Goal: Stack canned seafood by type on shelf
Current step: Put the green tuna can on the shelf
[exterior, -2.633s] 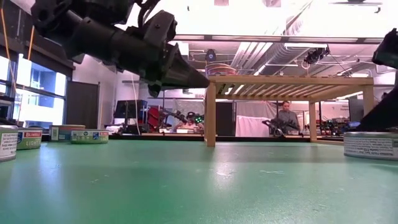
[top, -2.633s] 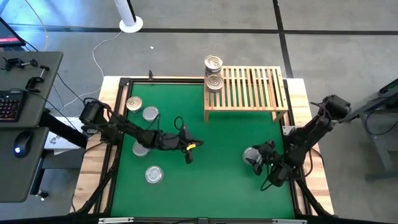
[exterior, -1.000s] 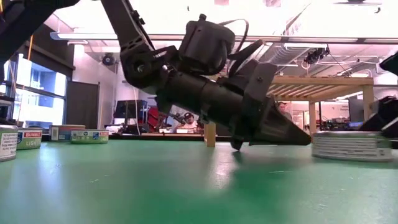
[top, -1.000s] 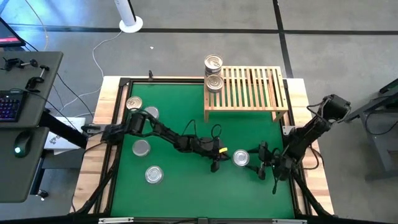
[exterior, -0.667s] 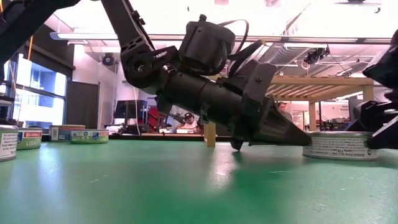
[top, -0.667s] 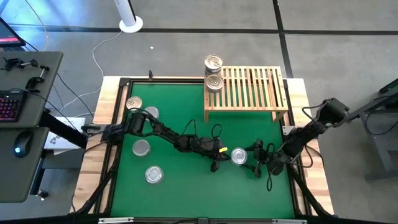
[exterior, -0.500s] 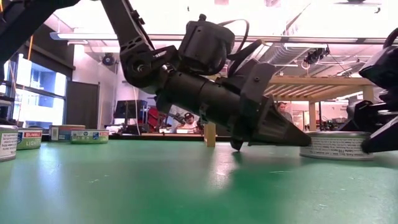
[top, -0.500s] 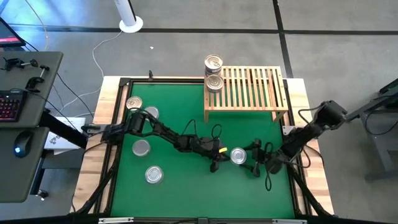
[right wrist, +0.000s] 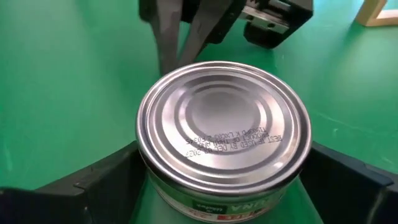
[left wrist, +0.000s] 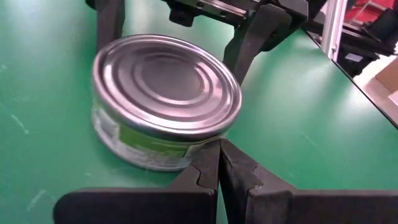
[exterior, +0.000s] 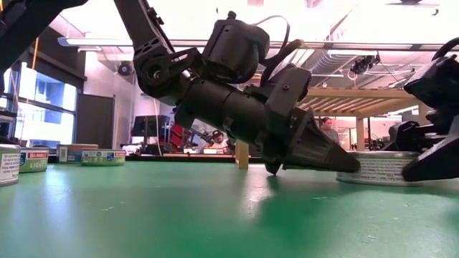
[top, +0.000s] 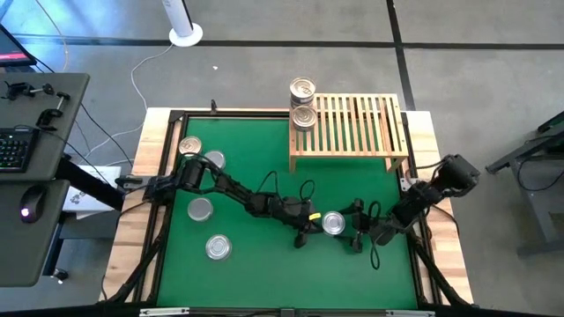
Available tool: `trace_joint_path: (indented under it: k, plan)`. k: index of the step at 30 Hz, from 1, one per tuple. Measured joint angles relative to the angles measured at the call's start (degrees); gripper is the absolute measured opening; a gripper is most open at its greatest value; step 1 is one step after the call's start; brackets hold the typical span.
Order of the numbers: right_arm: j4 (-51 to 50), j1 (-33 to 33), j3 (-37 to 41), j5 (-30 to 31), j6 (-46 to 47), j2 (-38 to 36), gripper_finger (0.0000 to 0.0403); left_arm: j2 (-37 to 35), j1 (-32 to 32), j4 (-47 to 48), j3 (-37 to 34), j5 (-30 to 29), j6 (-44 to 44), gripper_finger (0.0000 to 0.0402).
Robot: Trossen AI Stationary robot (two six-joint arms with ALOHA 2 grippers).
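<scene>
We found the right tool (top: 352, 225) spread wide on either side of a silver tuna tin (top: 332, 223) at about five o'clock on the green counter (top: 247, 264), while the left tool (top: 304, 230), pressed together, nudged the tin's far side. We judged the pick-up was under way; closing and lifting toward the slatted shelf (top: 352, 123) at one o'clock came next. The stamp began "BEST IF USED BY"; the rest was unclear.

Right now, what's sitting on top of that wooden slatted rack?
Two tins, one behind the other at the shelf's left end. Whether more tins lie beneath them cannot be seen from above.
</scene>
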State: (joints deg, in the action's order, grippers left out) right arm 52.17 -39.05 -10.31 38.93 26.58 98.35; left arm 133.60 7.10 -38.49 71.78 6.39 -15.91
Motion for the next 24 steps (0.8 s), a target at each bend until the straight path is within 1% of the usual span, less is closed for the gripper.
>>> trace_joint_path:
  k: [5, 10, 12, 16, 19, 21, 24]
  plan:
    - [5.5, -0.8, -0.9, 3.7, 1.5, 4.5, 0.0368, 0.0, 0.1, 0.5, 0.0, 0.4, 0.6, 0.0000]
    - [6.7, -0.6, -1.1, 4.3, 5.8, 5.3, 0.0363, -0.1, 0.6, -0.4, 0.3, 0.4, -1.0, 0.0000]
    - [6.8, -1.0, -1.2, 4.3, 7.0, 5.3, 0.0361, -0.7, 0.7, 1.2, 0.4, 1.2, -1.5, 0.0000]
    - [6.9, -2.7, -1.4, 5.4, 11.0, 5.3, 0.0353, -4.2, 1.5, 9.1, 0.7, 0.7, -1.3, 0.0000]
    - [6.0, -3.6, -1.4, 4.4, 12.5, 4.6, 0.0351, -7.5, 2.2, 18.0, 0.6, -0.9, 0.7, 0.0000]
    - [4.7, -4.2, -1.5, 3.3, 13.1, 3.2, 0.0350, -9.7, 2.7, 24.0, 0.6, -4.9, 2.2, 0.0000]
    - [0.1, -4.6, -2.2, 2.9, 13.1, 0.1, 0.0345, -12.5, 3.7, 33.1, 0.5, -12.8, 4.0, 0.0000]
